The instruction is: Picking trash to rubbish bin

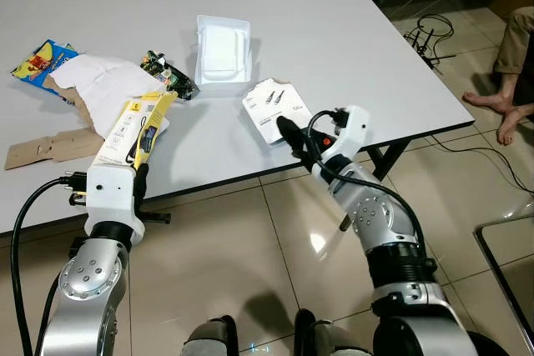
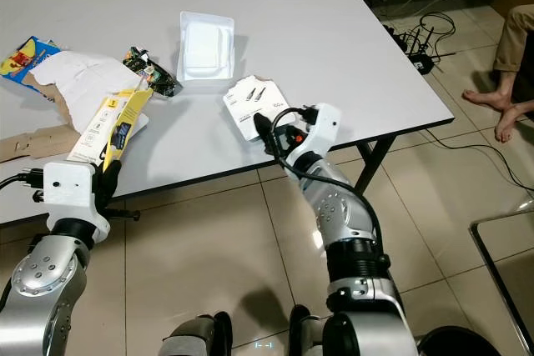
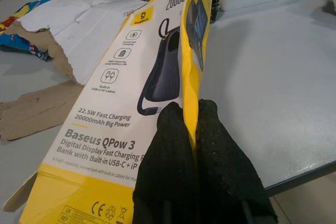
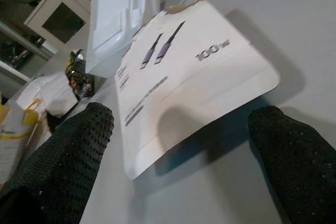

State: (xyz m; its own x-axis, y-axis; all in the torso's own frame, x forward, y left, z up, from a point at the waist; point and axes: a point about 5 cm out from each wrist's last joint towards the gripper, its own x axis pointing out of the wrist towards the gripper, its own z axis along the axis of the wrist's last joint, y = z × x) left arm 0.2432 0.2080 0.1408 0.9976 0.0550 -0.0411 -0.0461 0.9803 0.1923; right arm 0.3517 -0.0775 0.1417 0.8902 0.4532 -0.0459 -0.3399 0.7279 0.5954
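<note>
Right wrist view: right gripper (image 4: 178, 145) spread wide, straddling white packet (image 4: 184, 72); lower squarely, pinch raised edge. Left gripper (image 3: 193, 129) clamped on yellow box (image 3: 131, 103).

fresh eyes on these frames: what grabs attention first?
The left tool is pinched shut on a yellow power bank package at the table's near edge. The right tool is open, its fingers either side of a white cable packet lying near the same edge. Farther back sits a white plastic tray, with torn cardboard to the left.
</note>
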